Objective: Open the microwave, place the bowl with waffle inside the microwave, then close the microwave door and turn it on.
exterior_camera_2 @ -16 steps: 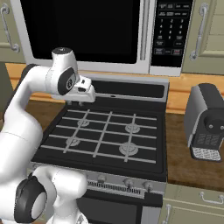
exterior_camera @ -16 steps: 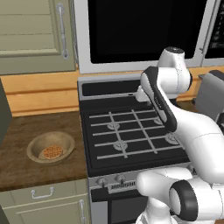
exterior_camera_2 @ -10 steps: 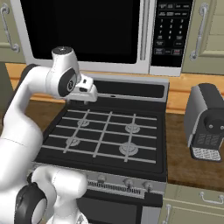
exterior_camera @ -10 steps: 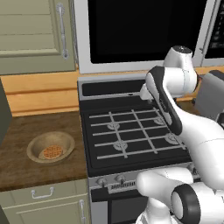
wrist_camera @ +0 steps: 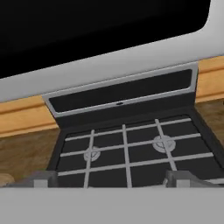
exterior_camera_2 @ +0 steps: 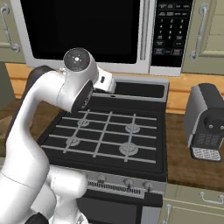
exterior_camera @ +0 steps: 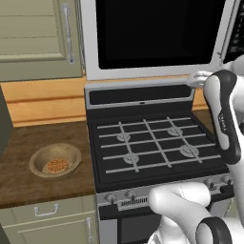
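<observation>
The microwave hangs above the stove, and the microwave door with its black glass is shut. Its vertical bar handle stands beside the dark button panel. On the wooden counter left of the stove rests the tan bowl with the waffle in it. My gripper is open and empty in front of the stove's back, just below the door's lower edge, far right of the bowl. In the left base view the hand shows under the door's lower right corner.
A black gas stove with four burners lies below the arm. A grey coffee machine stands on the counter to the right. Olive cabinet doors flank the microwave, with drawers under the counter.
The arm has swung right and up, bringing the hand closer to the microwave door's lower right edge. The bowl and waffle have not moved.
</observation>
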